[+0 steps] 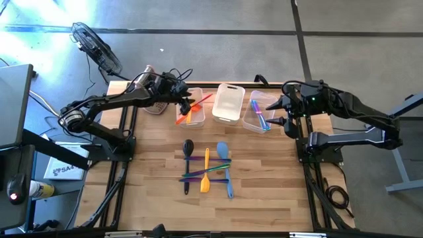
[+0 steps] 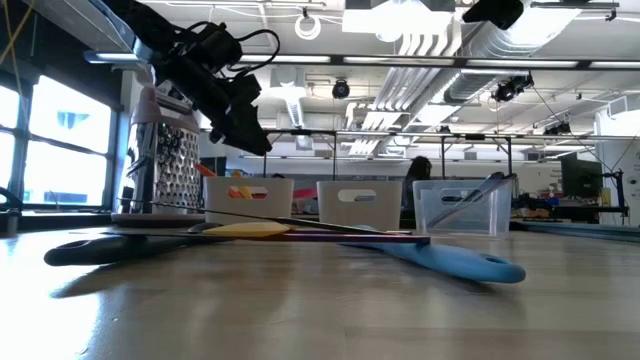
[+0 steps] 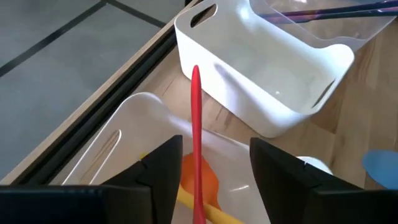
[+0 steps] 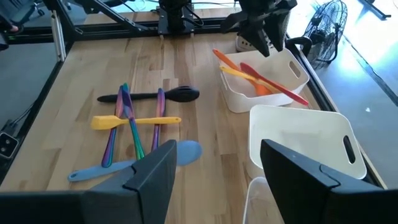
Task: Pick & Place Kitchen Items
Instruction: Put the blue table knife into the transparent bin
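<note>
1. Left gripper hovering above the left white rectangular plastic bin at the back of the wooden worktop; jaws parted, clamped on nothing; slim red plastic utensil showing in the gap between them in the left wrist view, whether touching either jaw cannot tell.
2. Red utensil lying slanted in that bin, its far end sticking out over the rim towards the middle white bin; under it in the same bin an orange utensil and a yellow one.
3. Right gripper held beside the right clear bin; jaws wide apart, holding nothing; blue and purple slim utensils lying inside that bin.
4. Middle white bin standing between the other two, just beside each.
5. Lying loose in a crossed cluster on the worktop in front of the bins: dark spoon-like utensil, yellow spatula, light blue spatula, purple and green slim pieces.
6. Metal box grater standing upright near the left bin at the back left corner of the worktop.
</note>
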